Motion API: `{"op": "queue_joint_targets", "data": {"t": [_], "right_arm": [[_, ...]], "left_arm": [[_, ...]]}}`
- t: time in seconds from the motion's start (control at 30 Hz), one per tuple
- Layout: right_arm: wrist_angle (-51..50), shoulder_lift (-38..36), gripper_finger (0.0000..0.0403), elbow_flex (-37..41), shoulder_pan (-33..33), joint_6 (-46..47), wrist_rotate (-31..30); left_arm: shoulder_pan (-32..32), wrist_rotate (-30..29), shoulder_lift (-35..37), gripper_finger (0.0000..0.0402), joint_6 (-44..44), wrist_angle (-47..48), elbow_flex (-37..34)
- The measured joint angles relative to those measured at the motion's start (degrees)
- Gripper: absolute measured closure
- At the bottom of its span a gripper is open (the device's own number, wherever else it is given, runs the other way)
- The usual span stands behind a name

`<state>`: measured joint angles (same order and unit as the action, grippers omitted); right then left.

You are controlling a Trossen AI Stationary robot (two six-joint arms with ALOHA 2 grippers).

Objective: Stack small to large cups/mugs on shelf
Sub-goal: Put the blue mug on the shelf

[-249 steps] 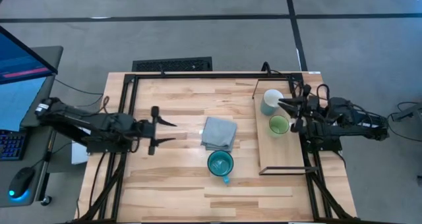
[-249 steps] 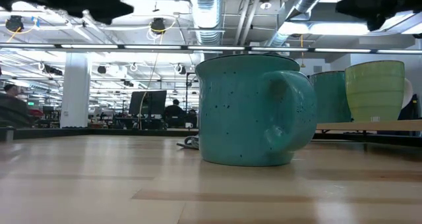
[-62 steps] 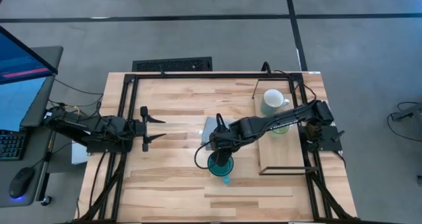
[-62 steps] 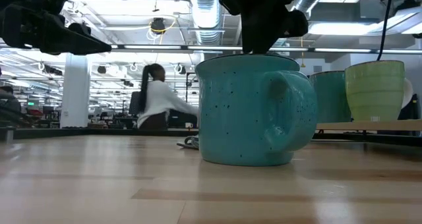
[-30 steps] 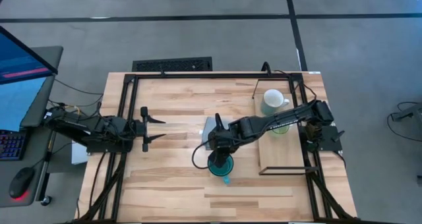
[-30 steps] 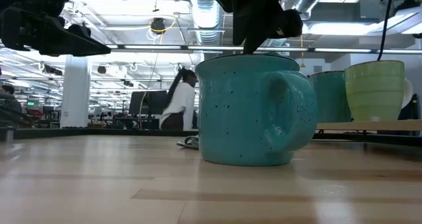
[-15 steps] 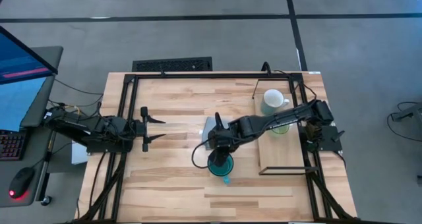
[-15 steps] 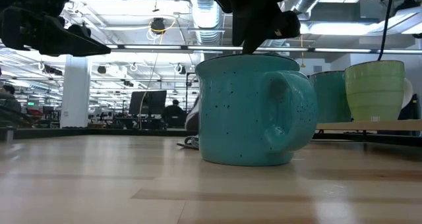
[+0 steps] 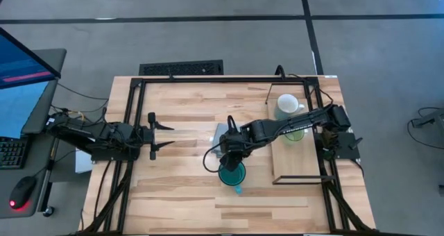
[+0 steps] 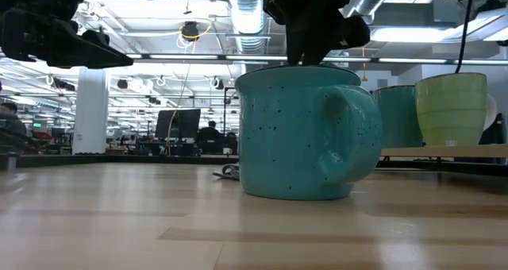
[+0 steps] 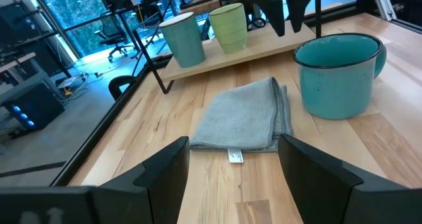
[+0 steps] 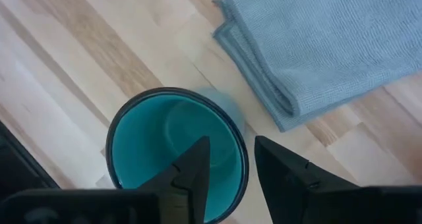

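Now step in hand: pickup of teal mug (image 9: pixel 232 173), standing on tabletop (image 9: pixel 173 194) beside grey cloth (image 9: pixel 223 137), apart from shelf (image 9: pixel 297 159). Your right gripper (image 12: pixel 227 166) hovers over its rim, fingers apart, one inside the wall, one outside, not clamped. White mug (image 9: pixel 285 106) and green mug (image 11: pixel 228 27) already on shelf. Left gripper (image 9: pixel 153 133) waits open at table's left side. Next, judged: lower, pinch rim wall, lift clear, carry to free end of shelf.

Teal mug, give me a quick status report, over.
Right gripper open, fingers astride the teal mug rim, no grip yet. Left gripper open, waiting at table's left. Mug upright on tabletop, off the shelf. Grey cloth beside it, apart.
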<state>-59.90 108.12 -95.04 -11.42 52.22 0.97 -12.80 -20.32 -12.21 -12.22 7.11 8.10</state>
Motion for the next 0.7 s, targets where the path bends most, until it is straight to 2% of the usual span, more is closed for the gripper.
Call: {"op": "queue_joint_targets", "data": {"t": [0.23, 0.37, 0.7], "right_arm": [[0.2, 0.0, 0.0258, 0.0, -0.07, -1.65, -0.03], [0.24, 0.0, 0.0244, 0.0, -0.07, -1.65, -1.12], [0.32, 0.0, 0.0153, 0.0, -0.07, -2.23, -1.23]], "left_arm": [[-0.02, 0.0, 0.0, 0.0177, 0.01, 0.02, 0.0], [0.0, 0.0, 0.01, 0.0177, 0.01, 0.04, 0.0], [0.0, 0.0, -0.01, 0.0177, 0.0, 0.07, 0.0]]}}
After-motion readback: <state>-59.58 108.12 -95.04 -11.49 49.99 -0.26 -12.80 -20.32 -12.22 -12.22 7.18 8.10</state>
